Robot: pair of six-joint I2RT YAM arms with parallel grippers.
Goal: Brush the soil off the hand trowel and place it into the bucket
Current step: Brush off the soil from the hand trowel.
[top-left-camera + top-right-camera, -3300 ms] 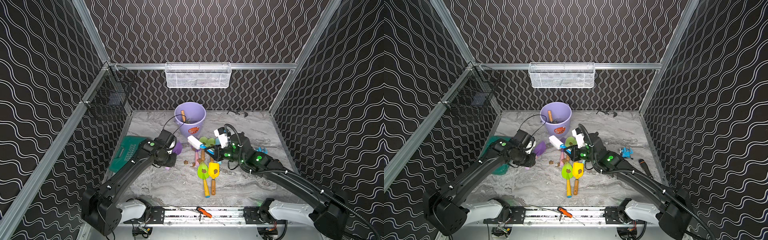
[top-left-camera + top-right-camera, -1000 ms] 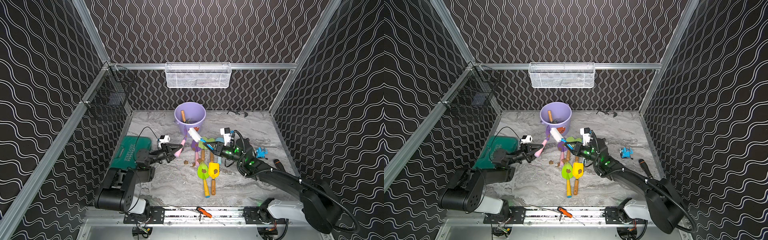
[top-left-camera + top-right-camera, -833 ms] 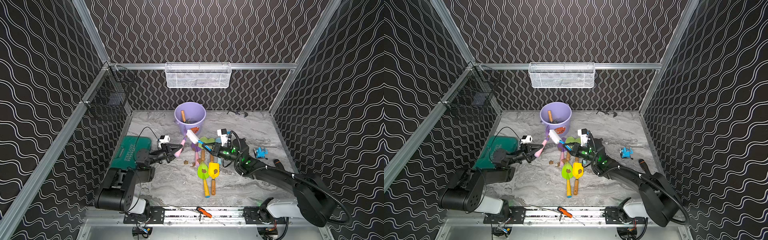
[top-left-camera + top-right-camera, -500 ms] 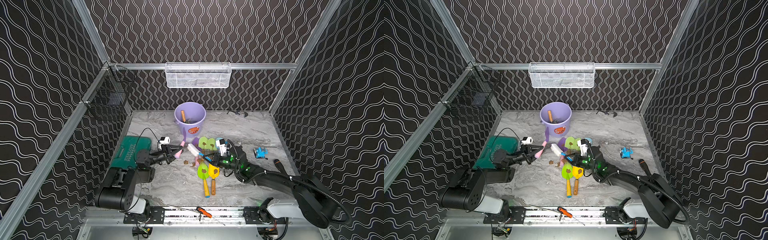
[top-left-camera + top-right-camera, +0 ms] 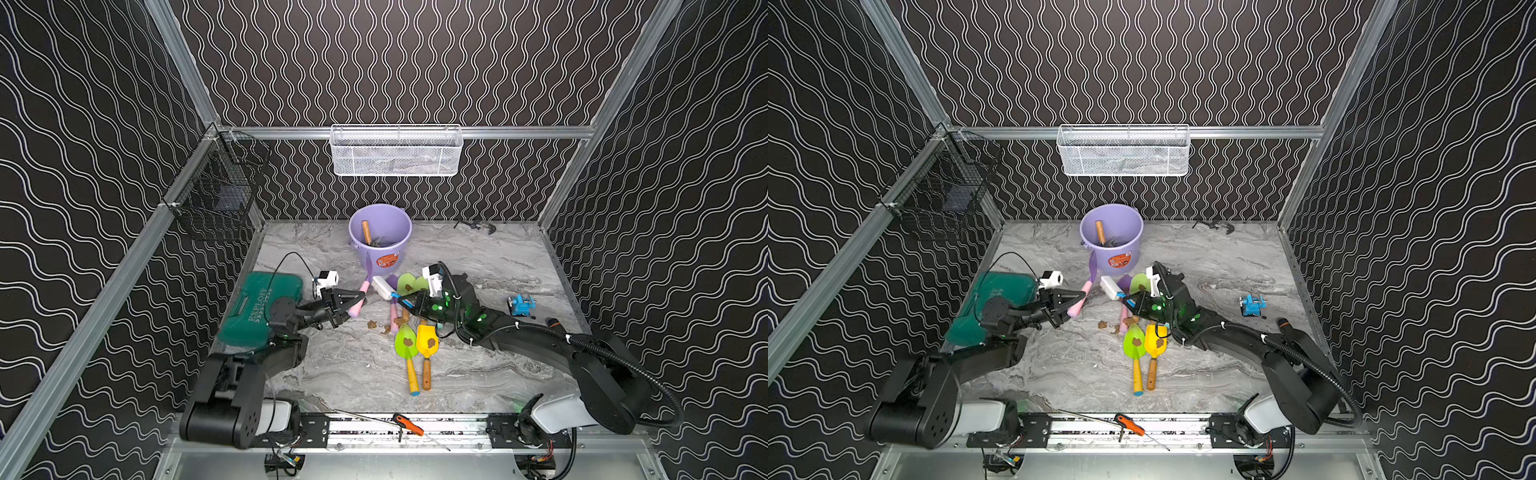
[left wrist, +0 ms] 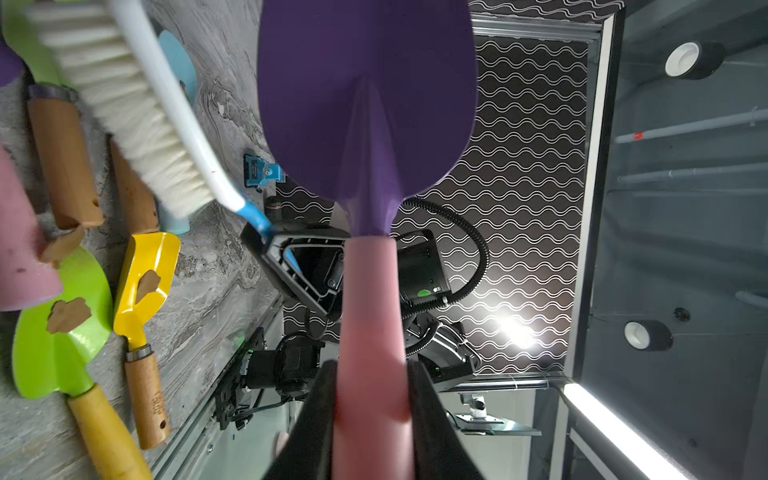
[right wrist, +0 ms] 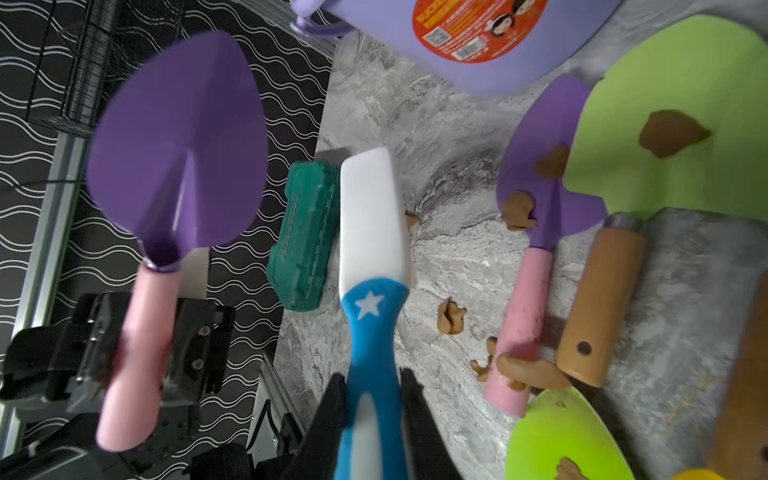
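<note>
Black left arm, black right arm, green lights glowing behind the jaws, white camera blocks there too, ribbed hose trailing.

Black walls printed with white wavy lines close in three sides, framed by bare aluminium rails. A white mesh basket hangs from the back rail, and a black wire basket hangs in the corner beside it. The surface is grey-veined marble. The left wrist view shows a bright light strip.
</note>
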